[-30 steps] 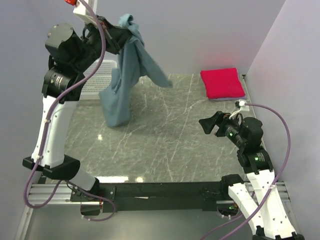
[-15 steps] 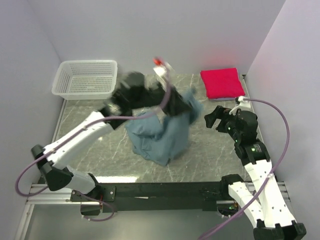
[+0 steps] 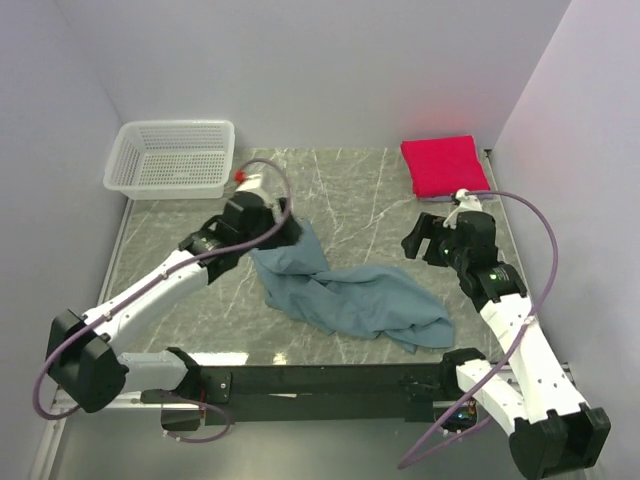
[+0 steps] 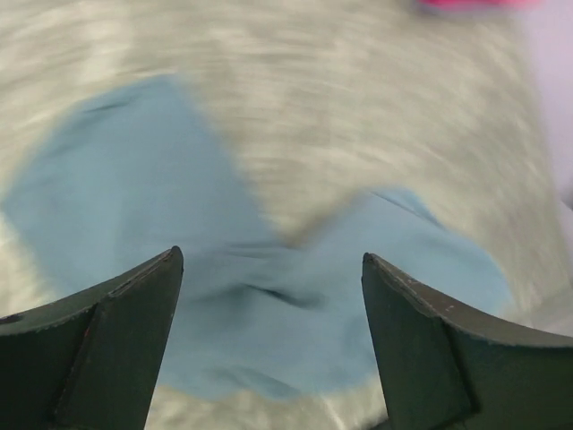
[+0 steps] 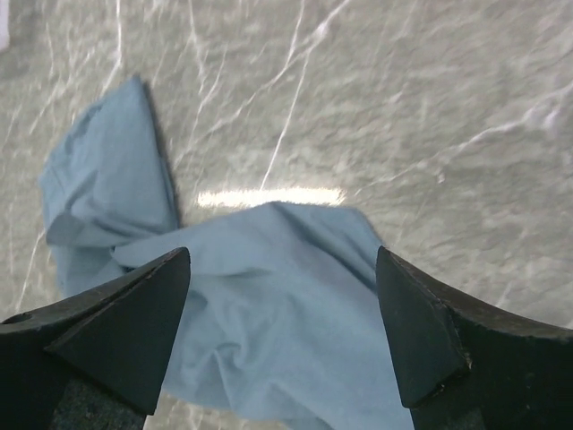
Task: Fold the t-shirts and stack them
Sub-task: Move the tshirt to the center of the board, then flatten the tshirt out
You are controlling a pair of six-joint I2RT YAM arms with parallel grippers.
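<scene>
A muted teal-blue t-shirt (image 3: 350, 297) lies crumpled and spread across the middle of the marble table (image 3: 350, 190). My left gripper (image 3: 287, 230) hovers over the shirt's left end, open and holding nothing. In the blurred left wrist view the blue cloth (image 4: 269, 305) lies below the open left gripper (image 4: 271, 255). My right gripper (image 3: 417, 240) stands open well above the table near the shirt's right part. In the right wrist view the cloth (image 5: 286, 331) shows under the open right gripper (image 5: 282, 253). A folded crimson-pink t-shirt (image 3: 445, 165) rests at the back right, with a thin pale layer (image 3: 435, 197) under its near edge.
A white mesh basket (image 3: 170, 158) stands at the back left corner. Walls close in the table on the left, back and right. A black rail (image 3: 330, 380) runs along the near edge between the arm bases.
My left arm swung down from high at the back left and let go of the blue shirt, which now lies on the table. The right gripper came down a little near it.
</scene>
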